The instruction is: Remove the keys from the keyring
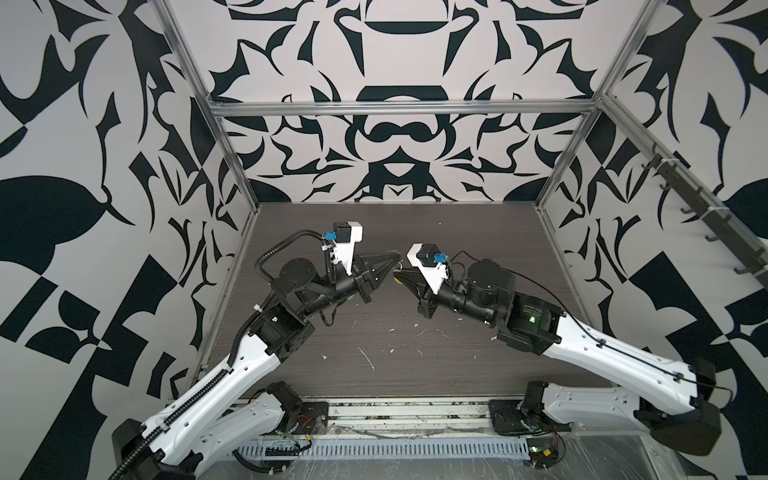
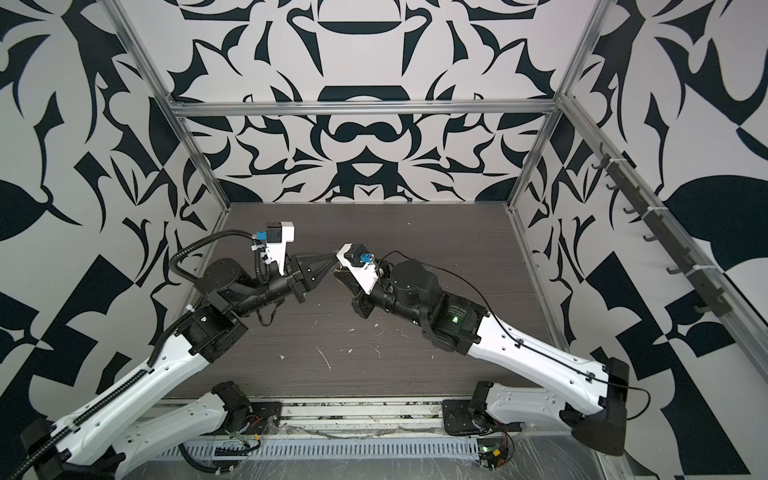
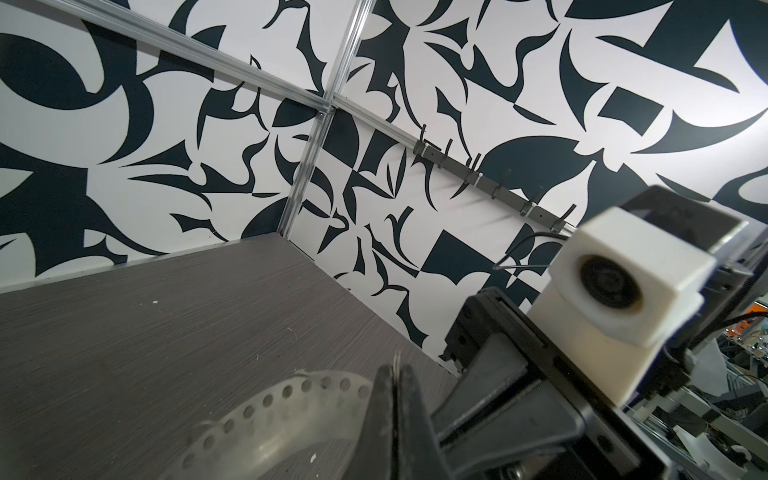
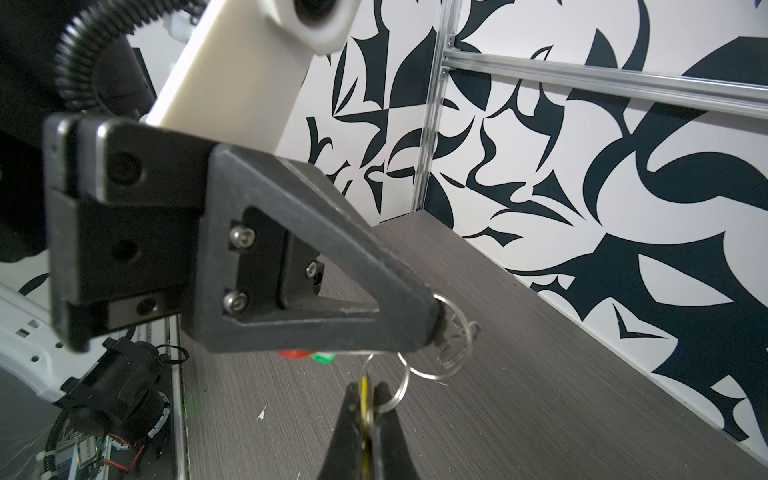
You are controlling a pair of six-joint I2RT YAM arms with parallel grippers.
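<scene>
Left claw (image 3: 394, 370) clenches the thin metal wire keyring — likely springy; right claw (image 4: 366, 392) pinches the yellow key tag (image 4: 364, 379), surely light, by its flat faces.

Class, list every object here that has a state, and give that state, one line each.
left pincer: shut on small metal rings
right pincer: shut on yellow key
yellow key: clamped, loop linked to those rings
green key: mostly hidden by left pincer
keyring: partly hidden by left pincer

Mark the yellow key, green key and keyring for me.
yellow key (image 4: 364, 387): right wrist view, upper end of its yellow strip.
green key (image 4: 324, 357): right wrist view, its green edge.
keyring (image 3: 266, 428): right wrist view, wire ring at left pincer's tip.
</scene>
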